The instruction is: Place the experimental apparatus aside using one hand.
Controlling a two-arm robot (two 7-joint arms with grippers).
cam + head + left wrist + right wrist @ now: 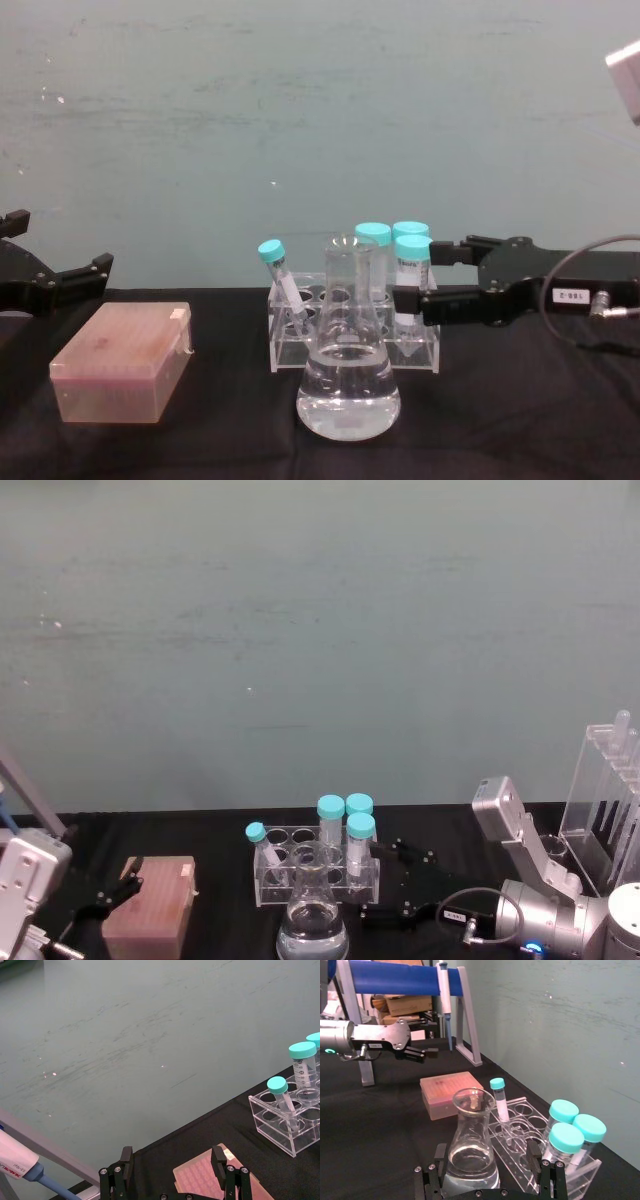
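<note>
The conical flask (347,385) of clear liquid stands foremost on the black table, before the low rack (287,352) of 4 teal-capped tubes. The right gripper (418,276) gapes wide just right of it, holding nothing. The left gripper (172,1155), also spread, hangs by the pink box (120,375).

Even, soft indoor light, small glints on the conical flask (347,400), bright specks on the teal wall (320,630).

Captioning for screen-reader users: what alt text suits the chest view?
A conical flask of clear liquid stands front and centre on a black table, the right gripper at its right, jaws open. Behind is a rack of teal-capped tubes; left, a pinkish box and the left gripper.
</note>
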